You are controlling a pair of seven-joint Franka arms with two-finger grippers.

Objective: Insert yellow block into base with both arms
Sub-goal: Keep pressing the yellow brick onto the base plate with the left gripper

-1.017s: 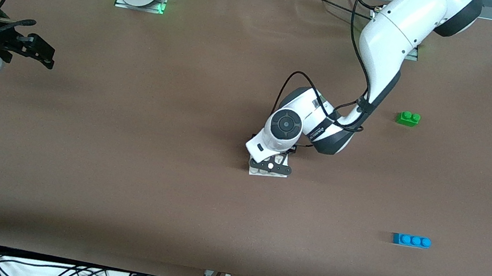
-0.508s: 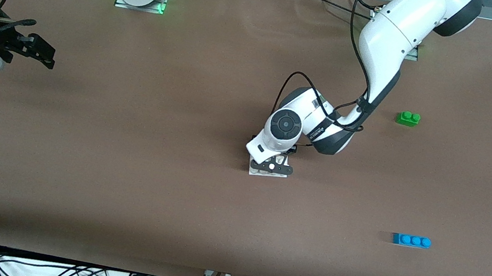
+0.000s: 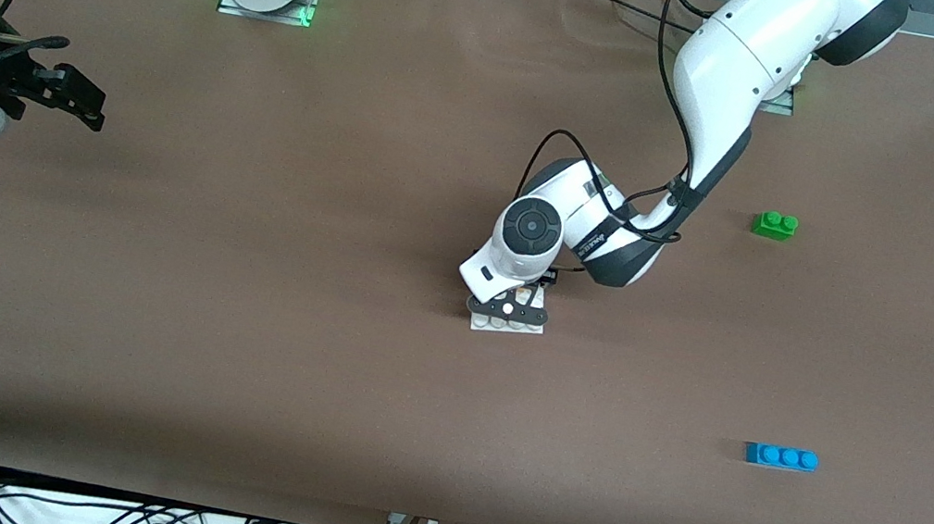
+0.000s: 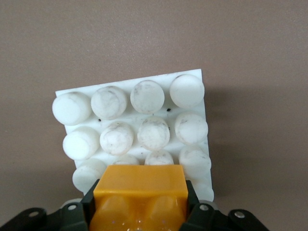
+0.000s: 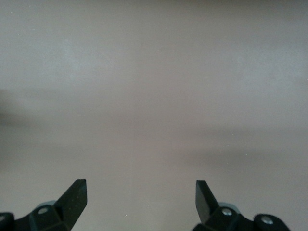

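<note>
Change: the left gripper, clamped on the yellow block, has shifted toward 11 o'clock over the base.
Meaning: seating probably imminent.
Right gripper: jaws apart, waiting.

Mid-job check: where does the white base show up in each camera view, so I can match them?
Front view: the base lies mid-table, mostly hidden under the left gripper.
Left wrist view: the base fills the centre, with the yellow block gripped over its edge.
Right wrist view: not in it; only bare table under the open right gripper.
Shared landmark: the left gripper.
</note>
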